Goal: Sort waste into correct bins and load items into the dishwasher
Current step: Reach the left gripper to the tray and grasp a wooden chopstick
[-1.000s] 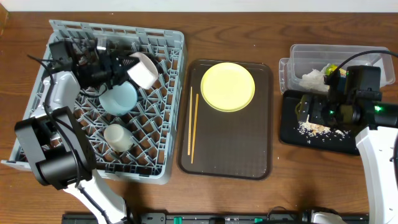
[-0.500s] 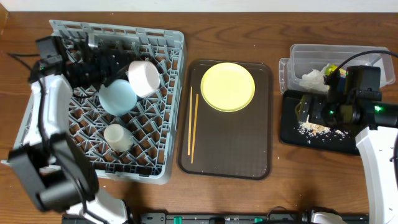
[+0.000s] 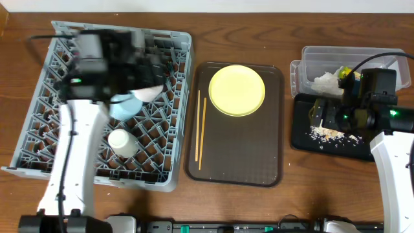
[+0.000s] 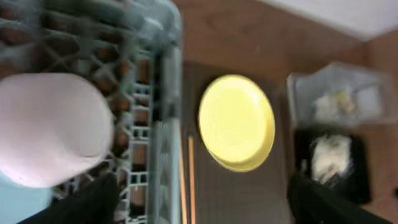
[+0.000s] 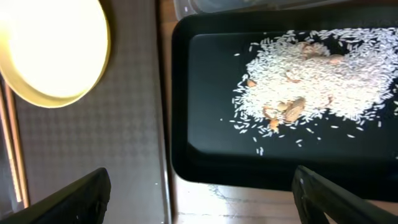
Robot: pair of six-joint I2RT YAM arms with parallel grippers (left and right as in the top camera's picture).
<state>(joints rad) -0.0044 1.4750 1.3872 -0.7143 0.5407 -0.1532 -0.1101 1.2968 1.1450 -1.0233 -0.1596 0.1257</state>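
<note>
We see a pale grey dish rack (image 3: 39, 139) with a criss-cross lattice, holding a light blue bowl (image 3: 126, 109) and a white bowl (image 4: 53, 127). The plate (image 3: 237, 90) is plain yellow, the serving tray (image 3: 239, 162) dark brown and finely textured, and the chopsticks (image 3: 201, 129) pale wood. Whitish-beige scraps (image 5: 311, 81) speckle the black tray (image 5: 205, 143). The worktop (image 3: 259, 26) is reddish-brown woodgrain.

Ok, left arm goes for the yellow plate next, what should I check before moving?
1. Left gripper open, nothing in it: ok.
2. Round yellow plate lying flat, uncovered, on the dark brown serving tray: ok.
3. Thin wooden chopsticks beside the plate, not on it: ok.
4. White bowl and light blue bowl inside the grey plastic dish rack: ok.
5. White bowl seated steadily: cannot tell, view blurred.
6. Right gripper open over the shallow black tray, away from the plate: ok.
</note>
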